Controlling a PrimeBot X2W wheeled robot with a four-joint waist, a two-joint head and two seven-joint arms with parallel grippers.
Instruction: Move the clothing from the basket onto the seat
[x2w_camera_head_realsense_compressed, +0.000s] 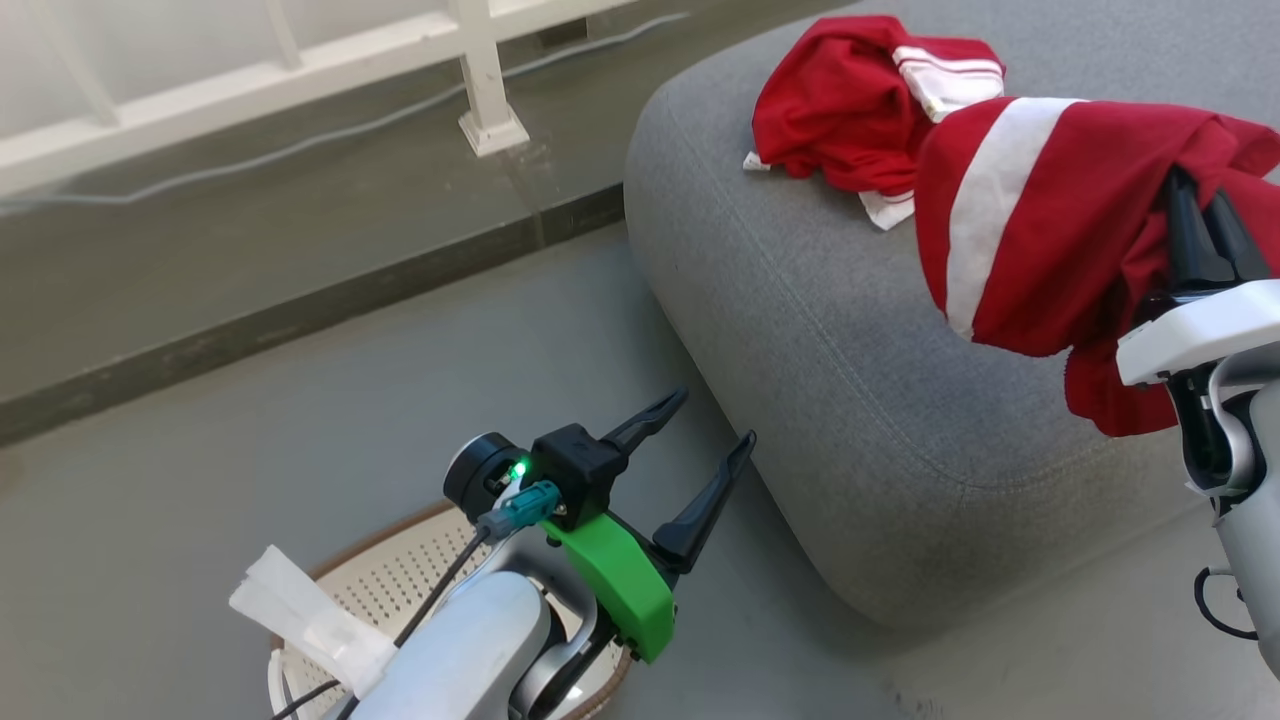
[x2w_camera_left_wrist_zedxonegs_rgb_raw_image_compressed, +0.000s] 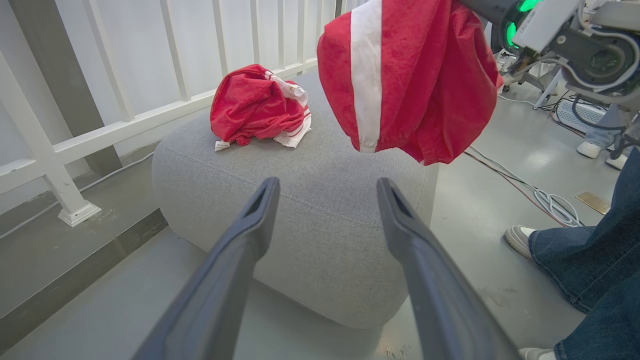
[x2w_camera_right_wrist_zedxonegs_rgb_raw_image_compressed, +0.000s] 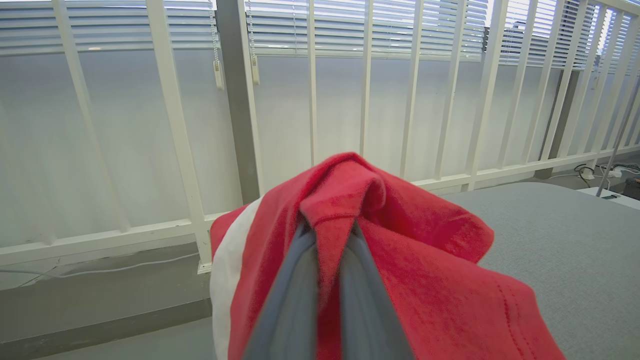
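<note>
One red garment (x2w_camera_head_realsense_compressed: 850, 110) with white trim lies crumpled on the grey seat (x2w_camera_head_realsense_compressed: 800, 330) near its far edge; it also appears in the left wrist view (x2w_camera_left_wrist_zedxonegs_rgb_raw_image_compressed: 252, 107). A second red garment (x2w_camera_head_realsense_compressed: 1040, 210) with a broad white stripe hangs above the seat, pinched in my right gripper (x2w_camera_head_realsense_compressed: 1200, 200), which is shut on it (x2w_camera_right_wrist_zedxonegs_rgb_raw_image_compressed: 332, 225). The garment drapes over the fingers (x2w_camera_right_wrist_zedxonegs_rgb_raw_image_compressed: 300, 290). My left gripper (x2w_camera_head_realsense_compressed: 715, 420) stands open and empty over the floor beside the seat, above the cream basket (x2w_camera_head_realsense_compressed: 400, 580), whose perforated base is partly hidden by my forearm.
A white railing (x2w_camera_head_realsense_compressed: 480, 70) with a post base stands behind the seat on a raised ledge. A person's jeans leg (x2w_camera_left_wrist_zedxonegs_rgb_raw_image_compressed: 595, 260) and shoe (x2w_camera_left_wrist_zedxonegs_rgb_raw_image_compressed: 517, 237) stand right of the seat, near floor cables (x2w_camera_left_wrist_zedxonegs_rgb_raw_image_compressed: 545, 197).
</note>
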